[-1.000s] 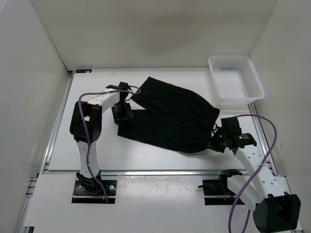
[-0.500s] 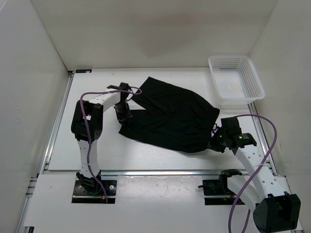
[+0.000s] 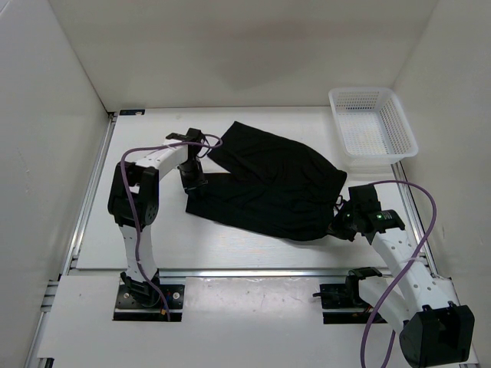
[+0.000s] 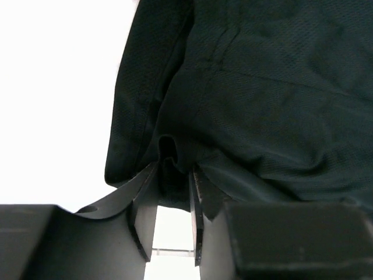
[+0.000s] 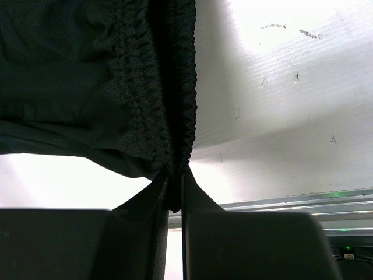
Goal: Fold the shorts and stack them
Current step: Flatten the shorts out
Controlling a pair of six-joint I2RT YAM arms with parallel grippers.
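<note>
The black shorts [image 3: 268, 184] lie spread across the middle of the white table, folded over themselves. My left gripper [image 3: 193, 175] is at their left edge, partly open around a fold of the fabric [image 4: 169, 169] between its fingers. My right gripper [image 3: 343, 222] is at their right corner, shut on the gathered elastic waistband [image 5: 166, 116]. A thin drawstring end [image 3: 338, 201] hangs by the right gripper.
A white mesh basket [image 3: 372, 130] stands at the back right corner. White walls enclose the table on three sides. A metal rail [image 3: 230, 271] runs along the near edge, and purple cables loop from both arms.
My left gripper has barely moved. The right gripper has not moved.
</note>
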